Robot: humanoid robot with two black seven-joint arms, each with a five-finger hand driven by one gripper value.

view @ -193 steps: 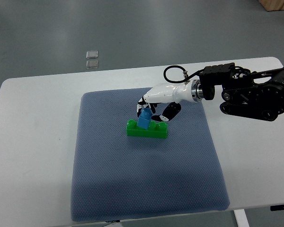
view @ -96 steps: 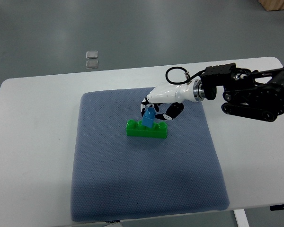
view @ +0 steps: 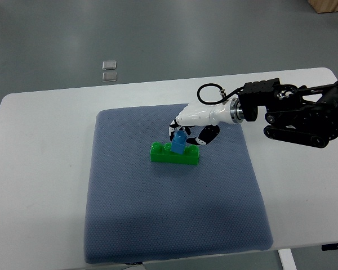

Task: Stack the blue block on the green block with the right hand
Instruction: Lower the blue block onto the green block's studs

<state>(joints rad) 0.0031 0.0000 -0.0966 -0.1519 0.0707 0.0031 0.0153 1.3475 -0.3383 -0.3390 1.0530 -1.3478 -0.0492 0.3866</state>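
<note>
**Blue block on the green, hand not yet clear**

Since a second ago the right hand (view: 187, 130) has moved slightly down and to the right, its white palm now sitting a little lower over the mat than it did, and the blue block (view: 178, 144) has shifted a little to the right, still tilted over the green block. Between the last two frames the change is small: the block has settled a touch lower and the wrist has pulled back a little.

As things lie now, the blue block sits on top of the green block (view: 175, 154), roughly at the middle of its length, and the green block lies flat on the blue-grey mat (view: 158, 225) near the mat's far half. The fingers (view: 205, 136) are curled loosely around the far side of the blue block; they look to be touching or just beside it, but whether they still grip it I cannot tell from this steep view.

My reading is that the placing itself is done or nearly so. What seems left is a firm seating of the blue block on the studs, if it has not clicked home, then letting go and lifting the hand away without tipping it. No left arm shows on the white table (view: 39, 146)
</note>
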